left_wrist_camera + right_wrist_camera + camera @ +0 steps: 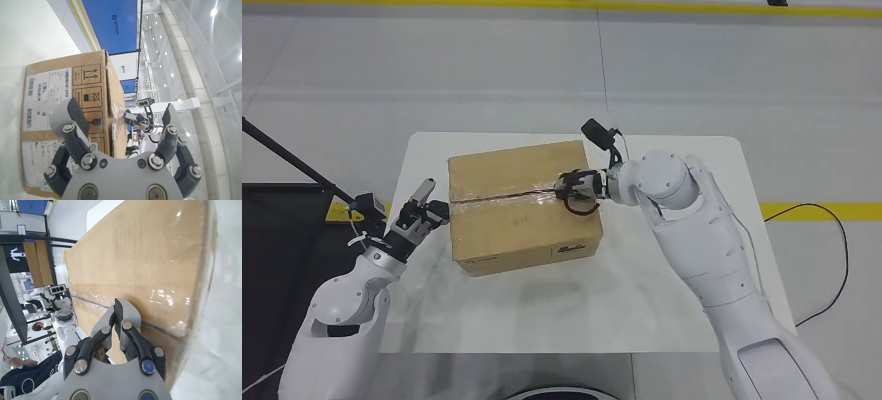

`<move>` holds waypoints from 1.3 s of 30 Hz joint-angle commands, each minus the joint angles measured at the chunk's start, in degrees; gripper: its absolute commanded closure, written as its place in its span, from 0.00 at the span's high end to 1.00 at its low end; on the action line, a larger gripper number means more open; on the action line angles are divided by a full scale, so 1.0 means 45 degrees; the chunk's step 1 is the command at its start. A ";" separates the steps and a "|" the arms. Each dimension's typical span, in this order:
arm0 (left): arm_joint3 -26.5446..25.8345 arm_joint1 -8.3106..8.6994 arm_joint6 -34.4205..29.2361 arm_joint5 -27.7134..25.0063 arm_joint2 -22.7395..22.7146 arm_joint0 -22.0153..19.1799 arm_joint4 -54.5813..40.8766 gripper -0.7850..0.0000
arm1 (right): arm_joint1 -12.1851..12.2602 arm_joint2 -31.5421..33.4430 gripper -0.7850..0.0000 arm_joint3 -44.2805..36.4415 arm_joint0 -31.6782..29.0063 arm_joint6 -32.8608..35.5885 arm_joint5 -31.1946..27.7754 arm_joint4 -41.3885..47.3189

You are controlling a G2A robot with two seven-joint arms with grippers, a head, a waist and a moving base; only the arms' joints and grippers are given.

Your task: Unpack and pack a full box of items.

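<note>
A taped cardboard box (522, 205) stands in the middle of the white table (672, 290). Clear tape runs along its top seam (90, 300). My right gripper (570, 192) rests on the box top at the right end of the seam. Its fingers (121, 309) are shut, pads pressed together with nothing visible between them. My left gripper (430, 210) sits just left of the box, level with its upper edge, and it is open. In the left wrist view the labelled side of the box (62, 94) lies just beyond one open finger (75, 113).
Bare tabletop lies in front of the box and to its right. A black pole (292, 160) slants over the floor at the left, beside a black cloth (277, 250). A cable (832, 260) loops on the floor to the right.
</note>
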 commanded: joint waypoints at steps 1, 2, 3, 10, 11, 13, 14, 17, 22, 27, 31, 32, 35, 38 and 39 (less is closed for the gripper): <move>-0.0010 0.0004 0.0002 0.0001 -0.0005 0.0013 -0.0006 1.00 | 0.0078 0.0202 0.00 -0.0117 -0.0116 -0.0034 0.0161 -0.0119; -0.0014 0.0007 0.0002 0.0001 -0.0007 0.0018 -0.0008 1.00 | 0.0115 0.0309 0.00 -0.0182 -0.0178 -0.0059 0.0229 -0.0136; -0.0020 0.0009 0.0000 -0.0008 -0.0006 0.0021 -0.0016 1.00 | 0.0151 0.0408 0.00 -0.0229 -0.0236 -0.0120 0.0319 -0.0184; -0.0018 0.0024 -0.0039 -0.0039 0.0015 0.0028 -0.0038 1.00 | 0.0395 0.1187 0.00 -0.0418 -0.0534 -0.0244 0.0576 -0.0151; -0.0017 0.0027 -0.0042 -0.0035 0.0015 0.0026 -0.0044 1.00 | 0.0434 0.1304 0.00 -0.0458 -0.0584 -0.0257 0.0601 -0.0153; -0.0016 0.0031 -0.0040 -0.0032 0.0020 0.0023 -0.0047 1.00 | 0.0509 0.1518 0.00 -0.0570 -0.0705 -0.0230 0.0601 -0.0126; -0.0015 0.0033 -0.0037 -0.0032 0.0024 0.0020 -0.0048 1.00 | 0.0548 0.1639 0.00 -0.0629 -0.0772 -0.0250 0.0625 -0.0122; -0.0008 0.0038 -0.0027 -0.0031 0.0037 0.0010 -0.0050 1.00 | 0.0671 0.2000 0.00 -0.0814 -0.0984 -0.0290 0.0700 -0.0144; 0.0009 0.0043 -0.0004 -0.0051 0.0091 -0.0032 -0.0061 1.00 | 0.0844 0.2480 0.00 -0.1145 -0.1395 -0.0281 0.0643 0.0007; 0.0019 0.0040 0.0064 0.0034 0.0247 -0.0153 -0.0001 1.00 | 0.0904 0.2341 0.00 -0.0996 -0.1489 -0.0159 0.0590 0.0096; 0.0007 0.0034 0.0160 0.0081 0.0402 -0.0280 0.0108 1.00 | 0.0912 0.2159 0.00 -0.0690 -0.1374 -0.0176 0.0491 0.0236; 0.0005 0.0035 0.0167 0.0088 0.0434 -0.0311 0.0139 1.00 | 0.0917 0.2139 0.00 -0.0632 -0.1357 -0.0179 0.0464 0.0280; 0.0018 0.0041 0.0206 0.0130 0.0467 -0.0435 0.0209 1.00 | 0.0940 0.2087 0.00 -0.0580 -0.1366 -0.0079 0.0280 0.0491; 0.0038 0.0052 0.0199 0.0158 0.0490 -0.0594 0.0286 1.00 | 0.0991 0.2047 0.00 -0.0694 -0.1465 0.0051 0.0098 0.0540; 0.0044 0.0057 0.0184 0.0162 0.0509 -0.0651 0.0337 1.00 | 0.1009 0.2032 0.00 -0.0773 -0.1510 0.0117 0.0052 0.0554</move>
